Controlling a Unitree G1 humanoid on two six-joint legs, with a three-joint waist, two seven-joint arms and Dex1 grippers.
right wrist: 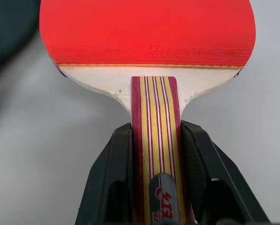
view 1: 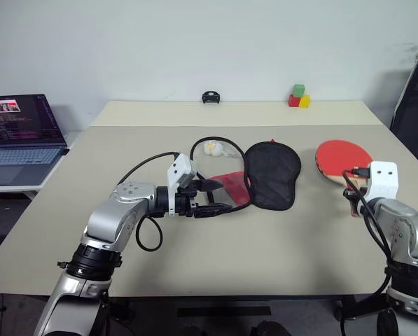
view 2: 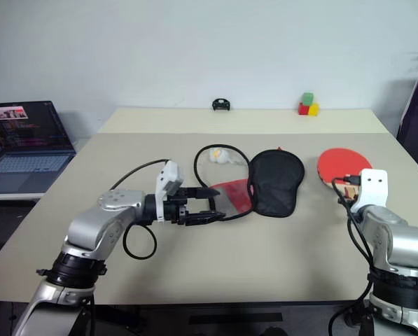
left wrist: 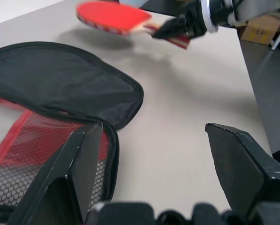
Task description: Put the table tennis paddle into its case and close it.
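1. Right gripper [right wrist: 155, 154] — clamped on the table tennis paddle [view 1: 342, 159] handle, blade pointing away from it.
2. Case [view 1: 270, 173] — lying open left of the paddle.
3. Left gripper [view 1: 212, 198] — spread wide, empty, touching the case's near edge.

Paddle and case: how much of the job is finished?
Done: the right claw has shut on the table tennis paddle by its handle and holds it off the table. In hand: the open left claw sits at the case, which lies open. Left: slide the paddle in, then zip it.
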